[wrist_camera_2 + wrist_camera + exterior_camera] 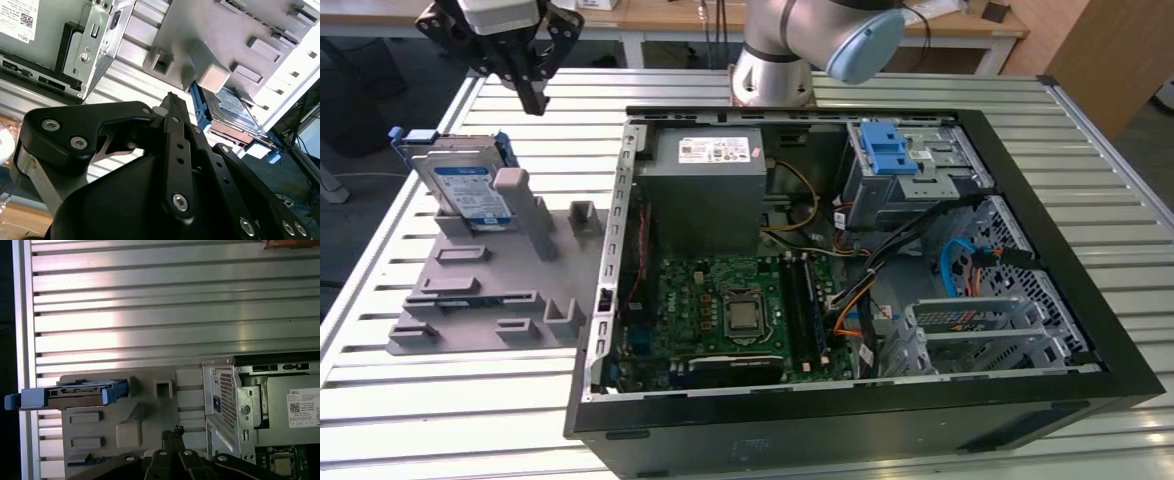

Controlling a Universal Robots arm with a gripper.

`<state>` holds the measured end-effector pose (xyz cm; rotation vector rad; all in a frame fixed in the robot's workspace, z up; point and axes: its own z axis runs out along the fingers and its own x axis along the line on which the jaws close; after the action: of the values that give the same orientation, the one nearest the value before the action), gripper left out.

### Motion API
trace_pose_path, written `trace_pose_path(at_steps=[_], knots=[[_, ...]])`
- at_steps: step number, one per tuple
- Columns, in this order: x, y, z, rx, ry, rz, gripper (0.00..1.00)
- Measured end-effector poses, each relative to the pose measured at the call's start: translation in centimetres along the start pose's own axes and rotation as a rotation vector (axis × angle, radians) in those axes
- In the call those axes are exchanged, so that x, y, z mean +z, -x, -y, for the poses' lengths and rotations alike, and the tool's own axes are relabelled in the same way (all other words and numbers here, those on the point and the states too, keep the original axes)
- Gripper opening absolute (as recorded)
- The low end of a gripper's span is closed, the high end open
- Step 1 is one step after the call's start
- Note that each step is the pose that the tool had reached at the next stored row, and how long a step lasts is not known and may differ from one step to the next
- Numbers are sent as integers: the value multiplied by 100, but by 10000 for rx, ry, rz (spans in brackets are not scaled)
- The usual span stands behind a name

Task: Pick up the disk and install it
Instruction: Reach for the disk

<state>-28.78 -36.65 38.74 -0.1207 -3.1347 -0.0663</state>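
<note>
The disk point(464, 188) stands on edge in a grey holder point(480, 290) at the exterior view's left, its white-and-blue label facing the camera and blue rails on its sides. My gripper point(531, 100) hangs above and just behind it, apart from it, fingers shut together on nothing. In the first wrist view the disk point(80, 392) shows edge-on, off to one side of the gripper point(172, 431). In the second wrist view the disk point(235, 107) leans behind the holder's post, beyond the gripper point(172, 100).
An open computer case point(1067, 250) lies at the exterior view's right, with a grey power supply box point(707, 180), a motherboard point(734, 300) and a drive cage with a blue latch point(887, 150). All sit on a slatted metal table point(427, 400).
</note>
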Motion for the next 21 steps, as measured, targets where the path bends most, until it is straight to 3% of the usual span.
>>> trace_pose_path(at_steps=[21], knots=[[23,-407,-5,0,0,0,11]])
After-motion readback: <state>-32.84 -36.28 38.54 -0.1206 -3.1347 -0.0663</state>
